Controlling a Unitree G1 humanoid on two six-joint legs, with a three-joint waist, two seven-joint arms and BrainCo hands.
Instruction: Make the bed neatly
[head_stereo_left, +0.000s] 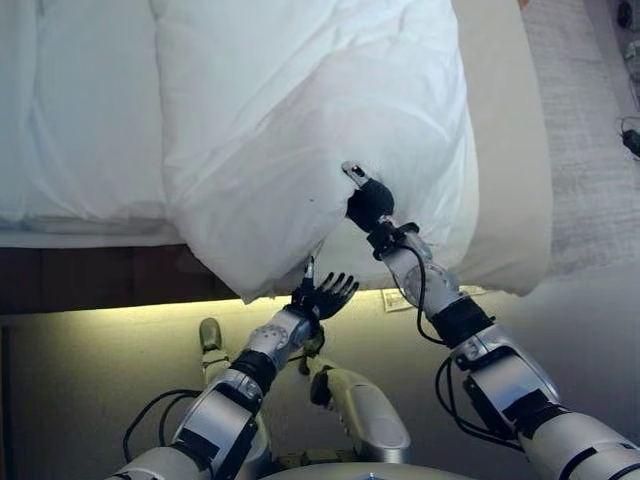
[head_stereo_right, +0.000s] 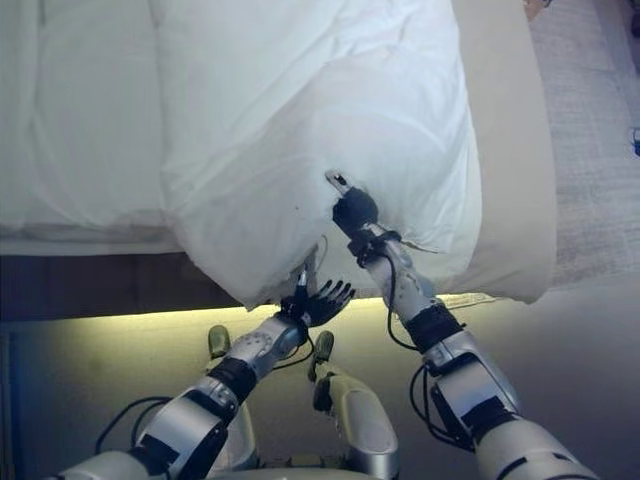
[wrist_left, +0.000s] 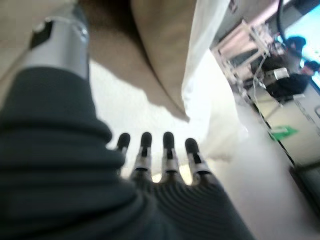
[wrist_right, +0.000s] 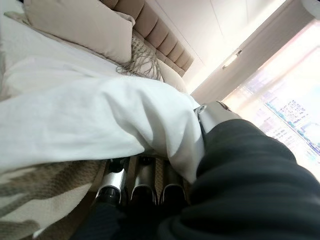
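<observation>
A white duvet (head_stereo_left: 300, 120) lies bunched on the bed, its corner hanging over the bed's near edge. Beside it the beige sheet (head_stereo_left: 515, 180) is bare on the right. My right hand (head_stereo_left: 368, 203) grips the duvet near that corner. In the right wrist view its fingers (wrist_right: 142, 182) go under a fold of the duvet (wrist_right: 100, 115) and the thumb (wrist_right: 216, 114) lies on top, pinching the cloth. My left hand (head_stereo_left: 325, 296) is open with fingers spread, just below the hanging corner and apart from it. It also shows in the left wrist view (wrist_left: 165, 150).
A flat white cover (head_stereo_left: 80, 110) fills the bed's left part. The dark bed base (head_stereo_left: 90, 275) has a lit strip under it. Grey carpet (head_stereo_left: 590, 120) lies to the right. Beige pillows (wrist_right: 80, 25) and a padded headboard (wrist_right: 160, 40) stand at the far end.
</observation>
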